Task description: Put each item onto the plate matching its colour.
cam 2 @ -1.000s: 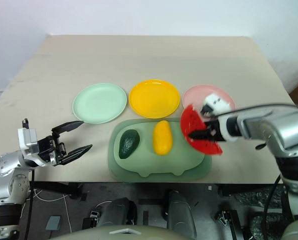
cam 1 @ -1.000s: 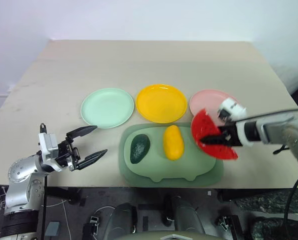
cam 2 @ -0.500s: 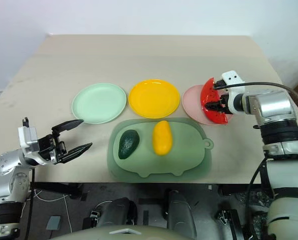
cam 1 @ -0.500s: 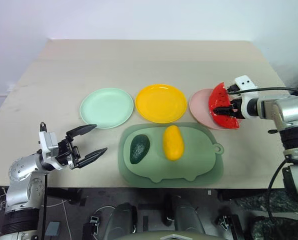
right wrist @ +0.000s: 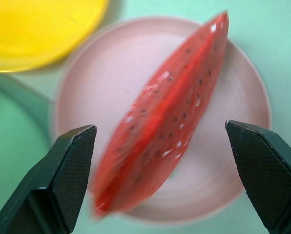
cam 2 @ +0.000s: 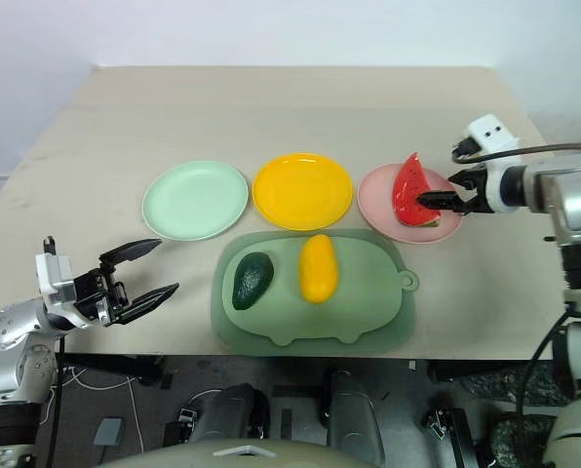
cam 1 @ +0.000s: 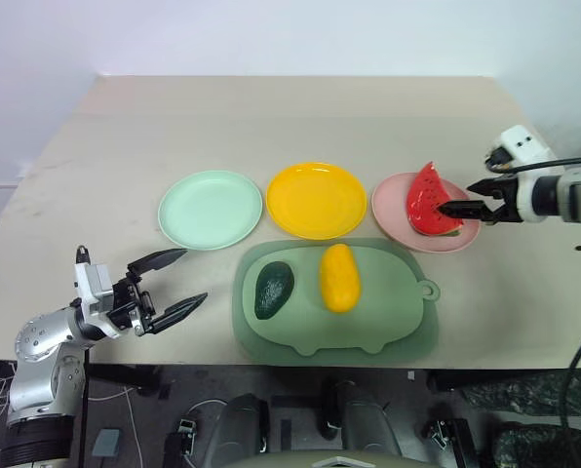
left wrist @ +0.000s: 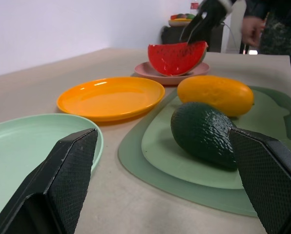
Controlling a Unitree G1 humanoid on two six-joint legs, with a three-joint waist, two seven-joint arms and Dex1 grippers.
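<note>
Right end effector stood with its two black fingers spread wide, released, tips just beside the right edge of the watermelon wedge, gripping nothing. That wedge sat on the pink plate, propped on its rind with the red, seeded face turned toward the near side. From the right wrist view the wedge lay across the middle of the plate, between the two parted fingers and beyond them.

Left of the pink plate lay the yellow plate, and left of that the mint green plate; both were bare. The three plates formed a row across the middle of the tabletop, close together but not touching.

Just near of the row lay the green pig-shaped mat, its far edge close to the yellow and pink plates. On it rested the yellow mango-like fruit, roughly at the centre, and the dark green avocado to its left, the two apart from each other.

Left end effector hovered at the near left edge of the tabletop, fingers wide apart and holding nothing, pointed toward the mat and well apart from the avocado. Nothing lay between it and the mat.

In the left wrist view a person's hand appeared beyond the far end of the tabletop.
</note>
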